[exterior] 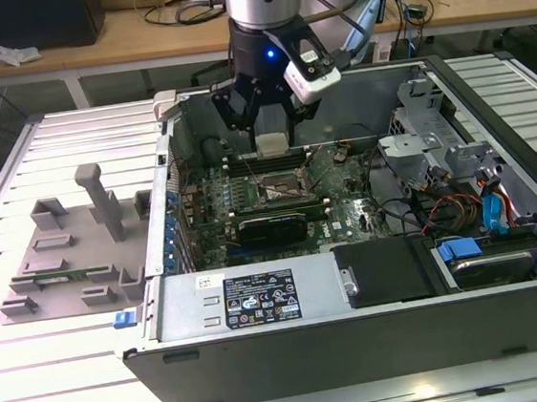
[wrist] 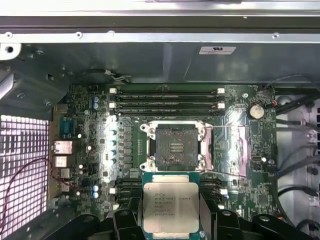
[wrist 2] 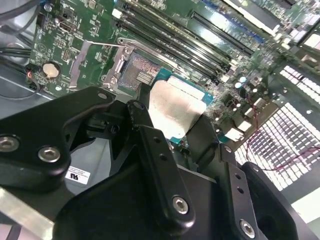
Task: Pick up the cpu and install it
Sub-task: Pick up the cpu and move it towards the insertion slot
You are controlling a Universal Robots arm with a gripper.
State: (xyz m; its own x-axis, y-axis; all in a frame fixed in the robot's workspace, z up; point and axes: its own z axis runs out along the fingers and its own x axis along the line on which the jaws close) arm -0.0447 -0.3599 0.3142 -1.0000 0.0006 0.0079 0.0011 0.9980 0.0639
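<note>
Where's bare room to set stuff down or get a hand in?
Bare: slatted table around the grey tray, exterior view's left; open socket is empty. Crowded: cables at exterior view's right, gripper with the cpu over the board.

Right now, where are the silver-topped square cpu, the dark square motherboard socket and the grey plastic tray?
silver-topped square cpu (wrist: 171, 205): first wrist view, middle of metal top.
dark square motherboard socket (wrist: 176, 147): first wrist view, centre contact field.
grey plastic tray (exterior: 81, 249): exterior view, flat base.
</note>
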